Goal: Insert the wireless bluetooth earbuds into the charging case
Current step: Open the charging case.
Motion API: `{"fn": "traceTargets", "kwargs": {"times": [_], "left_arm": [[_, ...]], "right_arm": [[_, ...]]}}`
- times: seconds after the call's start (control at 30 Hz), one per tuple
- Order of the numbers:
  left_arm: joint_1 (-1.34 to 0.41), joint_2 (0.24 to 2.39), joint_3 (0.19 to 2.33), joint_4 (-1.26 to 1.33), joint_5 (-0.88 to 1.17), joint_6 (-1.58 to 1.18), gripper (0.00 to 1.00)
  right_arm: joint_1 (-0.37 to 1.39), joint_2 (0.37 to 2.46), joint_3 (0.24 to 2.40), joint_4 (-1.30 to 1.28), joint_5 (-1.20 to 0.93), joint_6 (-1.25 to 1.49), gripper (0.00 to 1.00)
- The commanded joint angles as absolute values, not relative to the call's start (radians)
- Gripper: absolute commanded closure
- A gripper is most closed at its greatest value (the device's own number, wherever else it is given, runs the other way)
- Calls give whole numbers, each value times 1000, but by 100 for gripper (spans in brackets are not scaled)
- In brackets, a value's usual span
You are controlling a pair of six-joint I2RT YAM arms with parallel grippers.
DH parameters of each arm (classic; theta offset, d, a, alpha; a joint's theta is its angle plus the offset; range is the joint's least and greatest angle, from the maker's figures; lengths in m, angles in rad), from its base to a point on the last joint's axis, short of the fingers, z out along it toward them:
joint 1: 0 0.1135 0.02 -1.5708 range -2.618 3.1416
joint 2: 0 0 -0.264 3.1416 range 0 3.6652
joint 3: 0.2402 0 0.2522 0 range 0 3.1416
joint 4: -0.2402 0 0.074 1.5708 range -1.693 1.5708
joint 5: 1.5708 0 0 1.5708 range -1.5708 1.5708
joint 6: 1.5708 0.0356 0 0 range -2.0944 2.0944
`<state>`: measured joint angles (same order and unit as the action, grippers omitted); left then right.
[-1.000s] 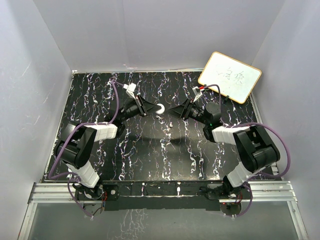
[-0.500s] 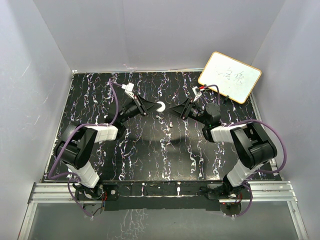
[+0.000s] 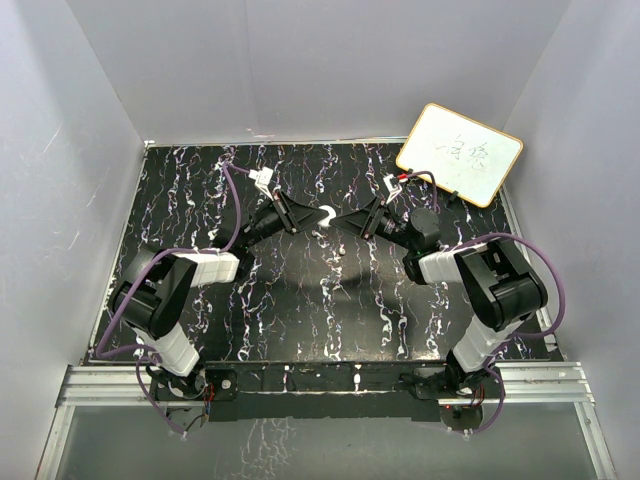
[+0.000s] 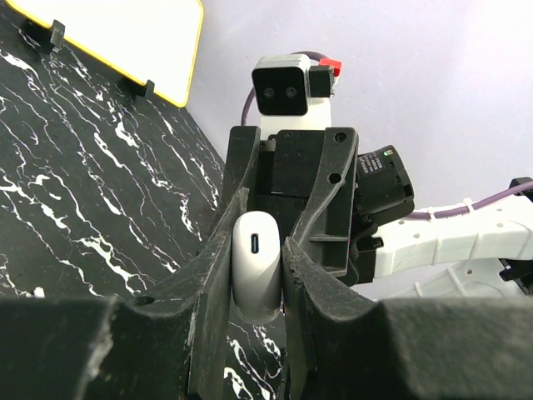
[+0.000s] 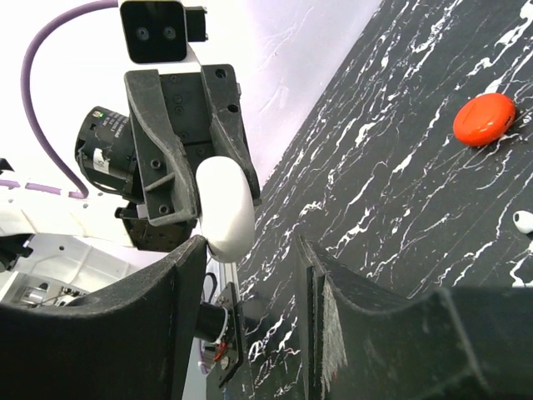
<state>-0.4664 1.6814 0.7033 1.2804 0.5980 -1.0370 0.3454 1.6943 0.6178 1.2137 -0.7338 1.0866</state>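
Note:
The white charging case (image 4: 256,267) hangs above the table's far middle, port end facing the left wrist camera. My left gripper (image 4: 260,242) is shut on it, one finger on each side. From above the case (image 3: 326,215) shows as a small white curl between the two arms' tips. My right gripper (image 5: 250,250) faces the left one and is open. The case (image 5: 225,208) sits just past the right gripper's left fingertip and off to the left of its gap. An earbud lies on the table.
A red round puck (image 5: 485,118) lies on the black marbled table (image 3: 300,320), with a small white earbud near it. A whiteboard (image 3: 460,153) leans at the back right corner. Grey walls enclose the table on three sides.
The right gripper's jaws have narrowed and its tip has come closer to the case. The left gripper has shifted slightly right, still holding the case.

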Motion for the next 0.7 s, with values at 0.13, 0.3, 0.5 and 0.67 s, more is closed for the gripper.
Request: {"fn": "traceTargets", "kwargs": {"times": [0.13, 0.3, 0.5, 0.67], "left_arm": [[-488, 1681, 727, 1345, 598, -1041, 100], [-489, 1680, 730, 1343, 595, -1041, 100], [-489, 1686, 739, 1348, 592, -1057, 100], [-489, 1700, 742, 1373, 588, -1104, 100]], "right_arm": [[342, 1708, 650, 1339, -751, 1123, 62], [342, 1713, 648, 1354, -756, 1131, 72], [341, 1721, 646, 1370, -765, 1132, 82], [342, 1725, 635, 1388, -770, 1125, 84]]}}
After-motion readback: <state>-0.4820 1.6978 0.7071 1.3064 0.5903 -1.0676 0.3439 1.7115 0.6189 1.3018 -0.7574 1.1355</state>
